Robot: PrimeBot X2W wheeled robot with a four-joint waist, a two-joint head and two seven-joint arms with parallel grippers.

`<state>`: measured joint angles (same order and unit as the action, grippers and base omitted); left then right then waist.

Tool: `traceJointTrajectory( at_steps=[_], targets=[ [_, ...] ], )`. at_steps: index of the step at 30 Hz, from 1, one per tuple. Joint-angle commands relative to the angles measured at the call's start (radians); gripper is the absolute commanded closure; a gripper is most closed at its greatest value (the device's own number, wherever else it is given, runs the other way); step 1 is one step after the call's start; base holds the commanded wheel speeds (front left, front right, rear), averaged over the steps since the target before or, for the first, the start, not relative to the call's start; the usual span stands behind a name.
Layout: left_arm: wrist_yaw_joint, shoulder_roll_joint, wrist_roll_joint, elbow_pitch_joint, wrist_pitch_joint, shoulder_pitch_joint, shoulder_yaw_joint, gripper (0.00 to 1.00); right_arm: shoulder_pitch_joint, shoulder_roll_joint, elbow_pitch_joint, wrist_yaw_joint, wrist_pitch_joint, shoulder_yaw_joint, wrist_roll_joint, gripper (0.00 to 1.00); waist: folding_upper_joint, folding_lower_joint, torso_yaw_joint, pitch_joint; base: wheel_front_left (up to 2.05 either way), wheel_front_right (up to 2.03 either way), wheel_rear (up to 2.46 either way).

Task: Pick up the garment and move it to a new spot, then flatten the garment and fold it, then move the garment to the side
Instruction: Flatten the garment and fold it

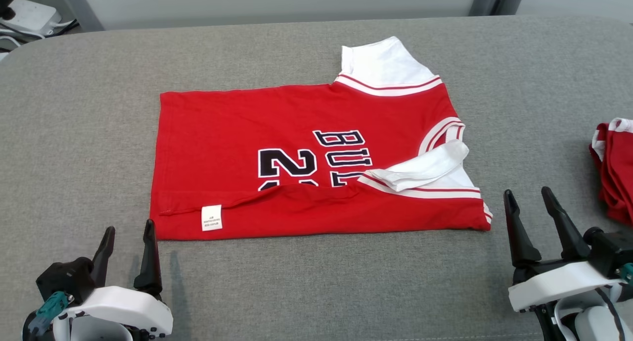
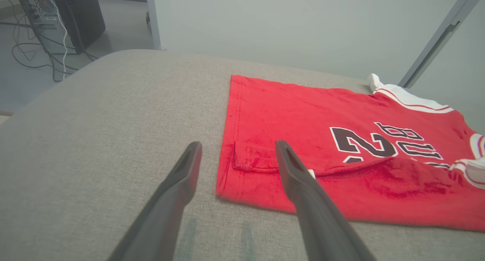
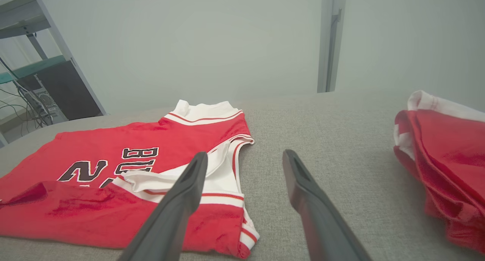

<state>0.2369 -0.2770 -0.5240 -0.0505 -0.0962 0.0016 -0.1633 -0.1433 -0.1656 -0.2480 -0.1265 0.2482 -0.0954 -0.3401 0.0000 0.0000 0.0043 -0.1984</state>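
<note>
A red jersey [image 1: 296, 133] with white sleeves and black lettering lies spread on the grey table [image 1: 74, 108]. Its near edge is folded over onto the front, with a white label [image 1: 211, 218] showing. The far white sleeve [image 1: 383, 64] sticks out at the back; the near sleeve [image 1: 425, 170] is folded inward. My left gripper [image 1: 128, 229] stands open just off the jersey's near left corner [image 2: 227, 189]. My right gripper [image 1: 526, 192] is open too, beside the jersey's near right corner [image 3: 246, 238]. Neither holds anything.
A second red and white garment [image 1: 615, 168] lies bunched at the table's right edge, close to my right gripper; it is the red and white bundle [image 3: 443, 155] in the right wrist view. A computer tower and cables [image 2: 49, 22] stand on the floor beyond the table's left end.
</note>
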Motion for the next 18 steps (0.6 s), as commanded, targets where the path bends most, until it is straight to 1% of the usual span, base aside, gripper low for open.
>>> traceJointTrajectory(
  at_steps=[1,6,10,15,18],
  targets=[
    [-0.011,-0.029,-0.01,0.012,0.013,-0.017,0.032,0.0,-0.003,-0.006,0.011,-0.004,0.013,-0.019,0.011,0.0,0.0,0.0,-0.01,0.001,0.0,0.0,0.0],
    [-0.047,-0.05,-0.049,-0.029,0.071,-0.037,0.029,0.0,-0.049,0.003,-0.044,-0.004,0.012,-0.061,0.004,0.0,0.0,0.0,-0.041,-0.014,0.0,0.0,0.0],
    [-0.069,-0.058,-0.08,-0.074,0.103,-0.069,0.034,0.0,-0.116,-0.002,-0.119,-0.004,0.01,-0.111,-0.009,0.0,0.0,0.0,-0.059,-0.035,0.0,0.0,0.0],
    [-0.092,-0.062,-0.116,-0.137,0.119,-0.112,0.047,0.0,-0.193,-0.013,-0.207,-0.004,0.011,-0.164,-0.027,0.0,0.0,0.0,-0.066,-0.058,0.0,0.0,0.0],
    [-0.097,-0.062,-0.127,-0.163,0.122,-0.127,0.053,0.0,-0.216,-0.017,-0.238,-0.004,0.011,-0.189,-0.035,0.0,0.0,0.0,-0.066,-0.065,0.0,0.0,0.0]
  ],
)
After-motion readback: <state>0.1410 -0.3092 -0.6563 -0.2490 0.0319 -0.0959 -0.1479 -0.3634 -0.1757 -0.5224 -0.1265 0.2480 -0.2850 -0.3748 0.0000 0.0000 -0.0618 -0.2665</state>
